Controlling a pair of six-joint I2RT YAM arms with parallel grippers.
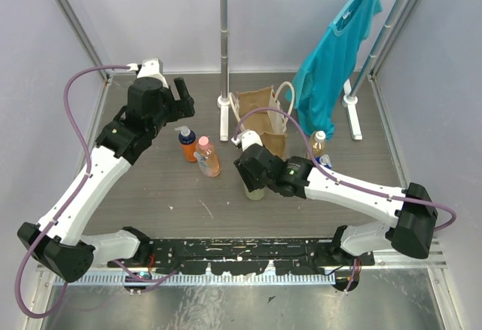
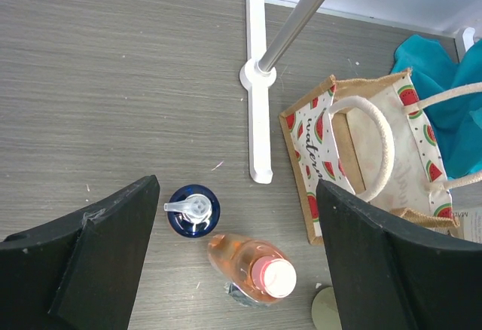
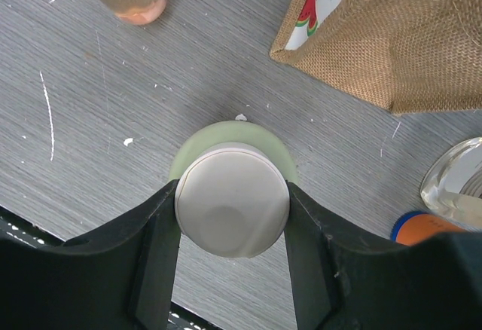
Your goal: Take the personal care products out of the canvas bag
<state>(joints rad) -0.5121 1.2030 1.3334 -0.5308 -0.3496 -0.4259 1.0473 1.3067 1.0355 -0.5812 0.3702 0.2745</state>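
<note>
Canvas bag (image 1: 260, 119) stands upright beside the rack post (image 1: 224, 44), with the teal t-shirt (image 1: 335, 55) hanging behind. Orange bottle (image 1: 187, 145) and pink bottle (image 1: 208, 158) stand left of the bag. Right gripper (image 1: 253, 183) is on the pale green bottle (image 1: 257, 194). Left gripper (image 1: 177, 98) is raised, clear of the bottles.

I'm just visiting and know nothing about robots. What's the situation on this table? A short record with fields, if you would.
Bag: canvas bag upright by the clothes rack; no bottle visible inside
Bottles out: five, on the table
Left of bag: orange pump bottle, pink bottle
Right of bag: clear yellowish bottle, blue-capped orange bottle
In front of bag: pale green bottle
Left pincer: open, holding nothing
Right pincer: closed on the pale green bottle's cream cap
Behind: teal t-shirt hanging on the rack
</note>
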